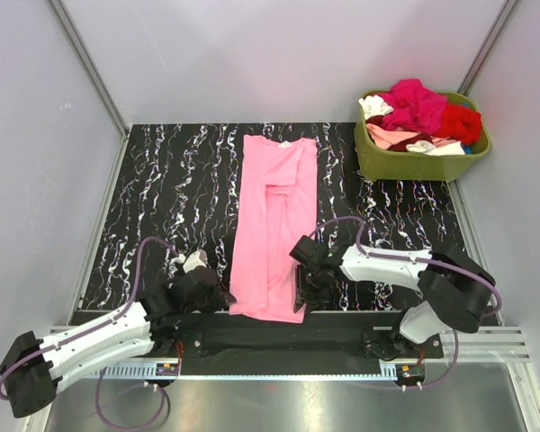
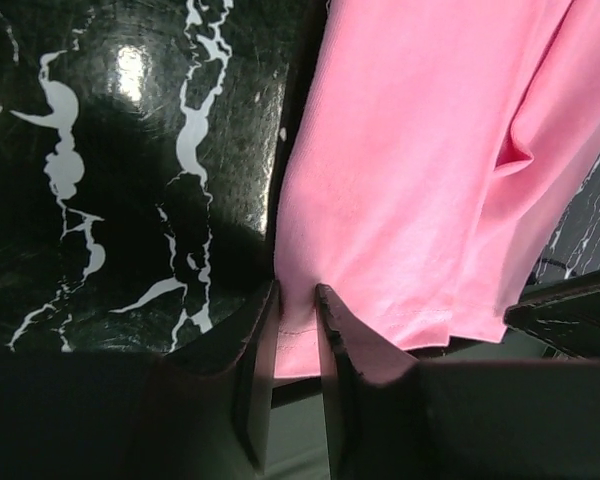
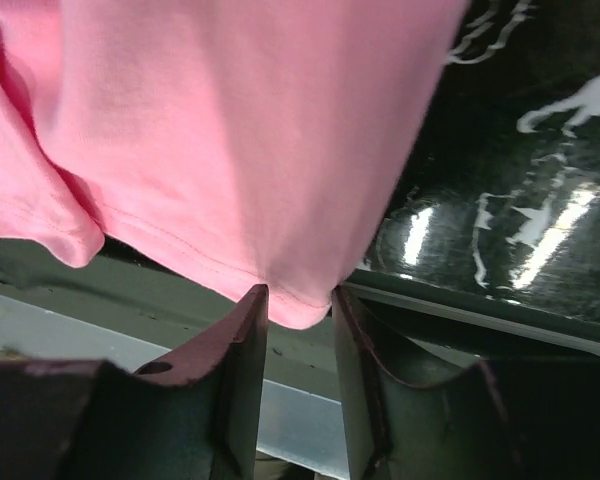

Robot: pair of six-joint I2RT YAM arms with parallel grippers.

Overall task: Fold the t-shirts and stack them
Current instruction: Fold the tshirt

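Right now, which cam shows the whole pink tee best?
Top external: the pink tee is fully in frame, collar to hem, folded into a long strip. Left wrist shows only its near-left hem corner; right wrist shows only the near-right corner.

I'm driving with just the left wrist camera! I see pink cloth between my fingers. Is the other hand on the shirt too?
Observer: Yes. The right gripper straddles the other near corner of the pink t-shirt; I can't tell if it's pinching.
Operator: What shape is the shirt?
Observer: A long narrow strip, sides folded in, collar at the far end.
Operator: Any more shirts?
Observer: Yes, more t-shirts heaped in the green tub at the far right.
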